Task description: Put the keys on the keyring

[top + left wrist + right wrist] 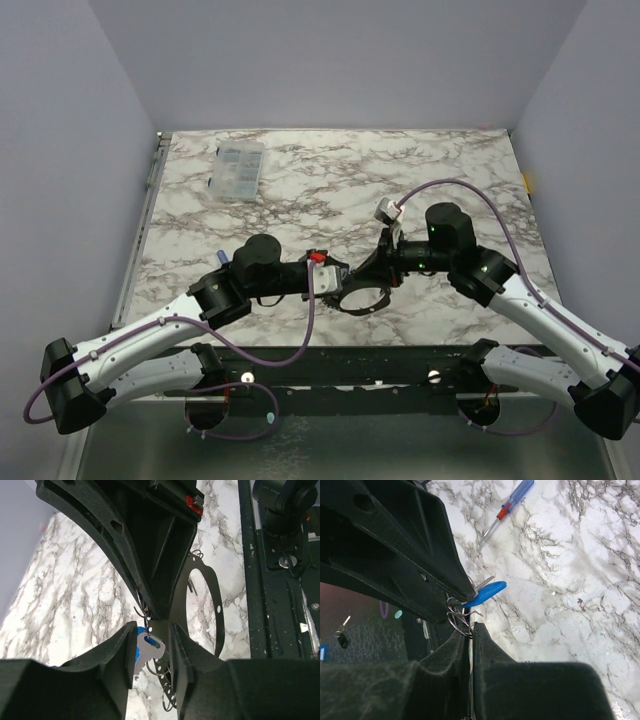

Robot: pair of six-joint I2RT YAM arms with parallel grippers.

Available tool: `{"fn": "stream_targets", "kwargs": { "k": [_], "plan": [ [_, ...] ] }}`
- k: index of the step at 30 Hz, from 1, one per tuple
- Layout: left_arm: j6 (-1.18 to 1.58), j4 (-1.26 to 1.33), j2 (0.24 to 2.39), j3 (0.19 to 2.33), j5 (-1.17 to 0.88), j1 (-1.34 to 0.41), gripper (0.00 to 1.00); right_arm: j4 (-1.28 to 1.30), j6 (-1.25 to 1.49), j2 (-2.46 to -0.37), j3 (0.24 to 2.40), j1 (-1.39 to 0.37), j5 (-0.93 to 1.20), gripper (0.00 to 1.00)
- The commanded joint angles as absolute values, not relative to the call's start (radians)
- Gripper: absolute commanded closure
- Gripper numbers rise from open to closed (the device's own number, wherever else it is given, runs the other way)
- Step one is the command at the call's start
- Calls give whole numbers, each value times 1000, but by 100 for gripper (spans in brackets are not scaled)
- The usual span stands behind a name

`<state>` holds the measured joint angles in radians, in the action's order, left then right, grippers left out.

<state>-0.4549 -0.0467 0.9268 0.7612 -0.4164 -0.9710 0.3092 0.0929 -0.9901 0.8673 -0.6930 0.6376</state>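
Your left hand (152,628) is opening around a blue-headed key (487,592), at mid-frame in the top view, above the worktop (300,180). Your right hand (470,630) meets it tip to tip, pinched tight on the thin wire of the keyring (455,619), with the key just beside that wire. The keyring's dark loop (218,600) hangs under both hands. A screwdriver (512,505) lies at the top of the right wrist view.

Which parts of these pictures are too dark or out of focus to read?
Left wrist: the black left gripper near the lens is dark and soft; the small blue-headed key stays readable. Right wrist: right gripper blurred, marble table sharp. Top external: evenly lit.
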Motion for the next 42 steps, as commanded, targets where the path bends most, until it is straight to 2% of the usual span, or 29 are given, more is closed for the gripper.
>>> {"fn": "stream_targets", "kwargs": {
  "k": [1,6,18,31,36,42],
  "plan": [
    [-468,-44,898,775,-387,-977,59,299,75,-993,913,-689,643,99],
    [-467,-44,894,784,-379,-977,54,307,63,-1000,925,-689,642,99],
    [-374,-3,879,800,-354,-977,53,261,36,-943,896,-689,637,99],
    [-287,154,940,781,-377,-988,64,255,14,-914,905,-689,650,99],
    [-299,157,958,776,-394,-993,64,260,10,-904,911,-688,653,99],
    [-314,156,968,766,-398,-995,70,262,10,-890,913,-688,667,99]
  ]
}}
